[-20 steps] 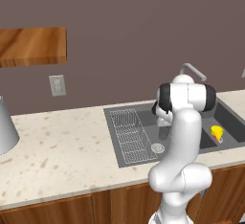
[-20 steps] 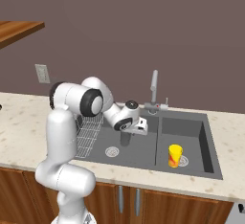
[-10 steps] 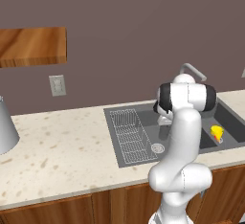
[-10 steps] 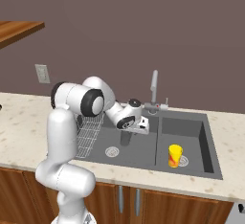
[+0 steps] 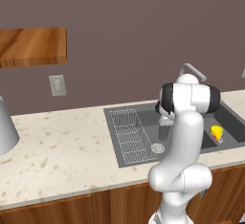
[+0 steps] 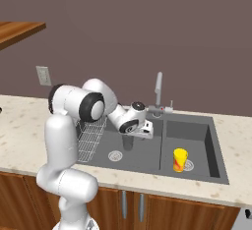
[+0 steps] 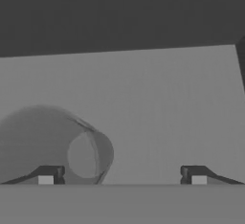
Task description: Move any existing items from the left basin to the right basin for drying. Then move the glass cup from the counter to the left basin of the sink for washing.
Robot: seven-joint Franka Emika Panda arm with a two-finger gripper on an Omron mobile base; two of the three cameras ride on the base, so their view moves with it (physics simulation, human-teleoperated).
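Translucent grey glass cup (image 7: 57,146), matt dark sink (image 6: 197,138), speckled stone counter (image 5: 62,146).

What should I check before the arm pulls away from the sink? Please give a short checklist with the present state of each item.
1. Yellow cup upright in the right basin: ok.
2. Glass cup inside the left basin: ok.
3. Gripper open: ok.
4. Cup between the fingertips: no, it lies off toward one fingertip; whether it touches, cannot tell.
5. Cup upright: ok.
6. Faucet out of the retreat path: cannot tell.
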